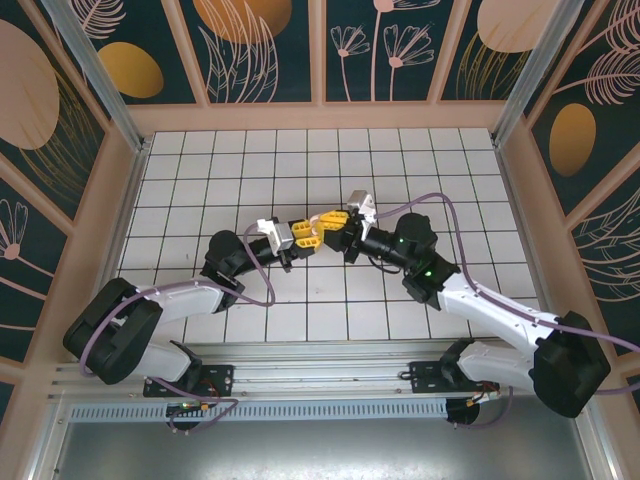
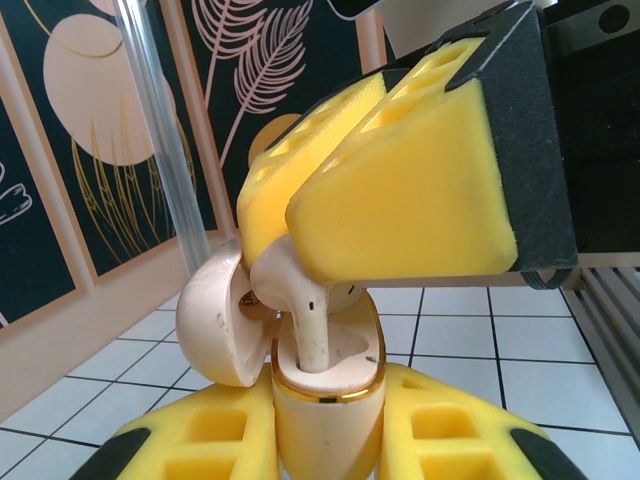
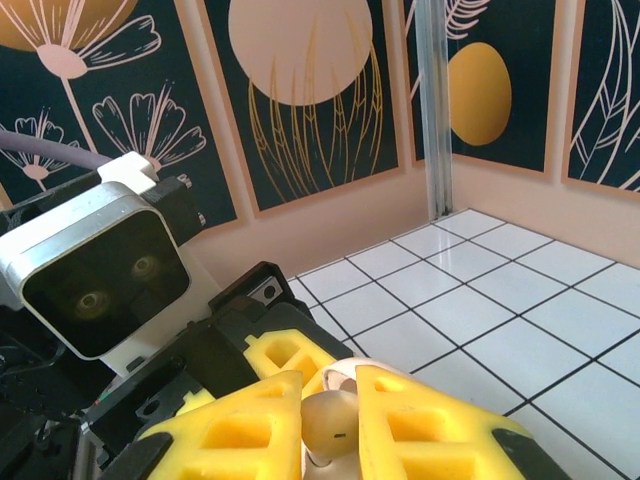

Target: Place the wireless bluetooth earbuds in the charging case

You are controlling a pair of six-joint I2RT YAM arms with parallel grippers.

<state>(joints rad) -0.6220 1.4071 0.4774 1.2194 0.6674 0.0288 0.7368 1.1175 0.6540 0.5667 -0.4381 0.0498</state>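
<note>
My left gripper (image 2: 325, 445) is closed on the lower half of the case (image 2: 325, 400). It holds the case upright and off the tiled table (image 1: 400, 160), with the opening facing up. I judge that this grip is what lets my other arm work from above, since a shell this small and round would skid or tip if it lay loose on the tiles. The lid (image 2: 215, 315) hangs open to one side, out of the way of the cavity.

My right gripper (image 3: 330, 430) is clamped narrowly on the bulb of one earbud (image 2: 300, 300), pinching it between the yellow foam fingers. The stem points straight down. That is the only way it will seat, because the socket takes the stem first. The stem's tip is already inside the rim of the case, though I cannot tell whether it has reached the bottom. In the top view, both grippers meet above the middle of the table.

The earbud is glossy and cream-white, with a rounded head, a short straight stem and a small dark dot on the side. The case is a pale, pinkish-cream shell, smooth and domed, with a thin gold band around its mouth. I cannot tell where the second earbud is.
</note>
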